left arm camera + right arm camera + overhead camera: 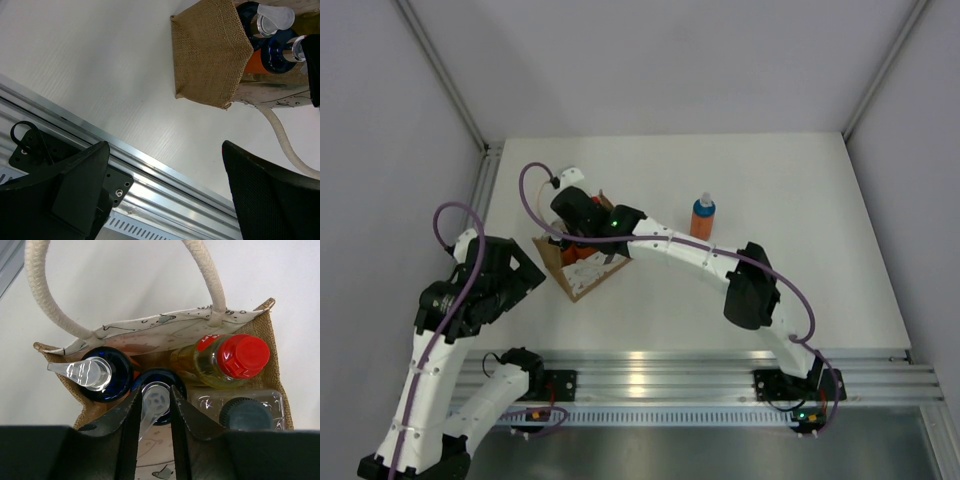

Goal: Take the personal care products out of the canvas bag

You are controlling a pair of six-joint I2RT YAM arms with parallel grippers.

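Currently one orange bottle (pixel 703 217) stands on the table (pixel 800 280); four products (pixel 240 357) sit in the canvas bag (pixel 165 332). Your right gripper (pixel 155 392) straddles a blue-capped bottle (pixel 159 377) (clamping unconfirmed); your left gripper (pixel 165 195) hangs empty, jaws apart.

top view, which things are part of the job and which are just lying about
Job: bag; in it a free pump bottle, gripped pump bottle, yellow bottle, clear bottle; orange bottle on table; right gripper.
Just there: rail, left gripper.

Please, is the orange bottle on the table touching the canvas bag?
Apart. The top view shows bare table between the orange bottle and the canvas bag.
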